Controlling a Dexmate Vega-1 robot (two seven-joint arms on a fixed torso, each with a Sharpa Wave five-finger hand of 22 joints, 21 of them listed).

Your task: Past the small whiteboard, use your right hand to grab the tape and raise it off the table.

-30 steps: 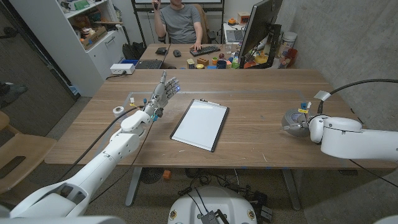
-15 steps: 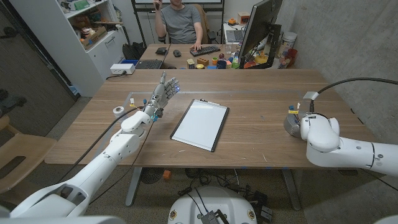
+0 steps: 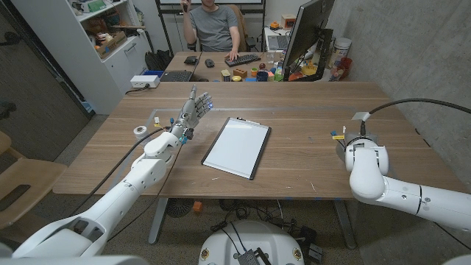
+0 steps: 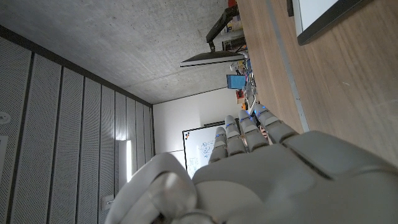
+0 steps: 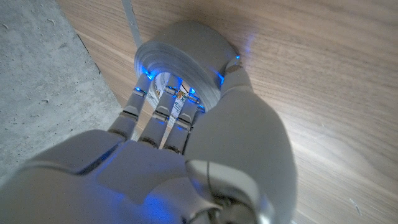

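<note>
Fingers (image 5: pixel 158 115) of the right hand (image 5: pixel 186 155) curled around one tape roll (image 5: pixel 186 59) on the bench (image 5: pixel 311 93), to the right of one whiteboard (image 3: pixel 237 146); left hand (image 3: pixel 193 110) fingers spread.

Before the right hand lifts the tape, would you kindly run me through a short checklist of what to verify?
1. Right hand on the tape: ok, fingers reach into the roll's hole, thumb on its outer wall.
2. Grip firmly closed: cannot tell.
3. Tape off the table: not ok, the roll lies on the wood.
4. Small whiteboard away from the lift: ok, it lies at mid-table.
5. Left hand out of the way: ok, raised, holding nothing, to the left of the whiteboard.
</note>
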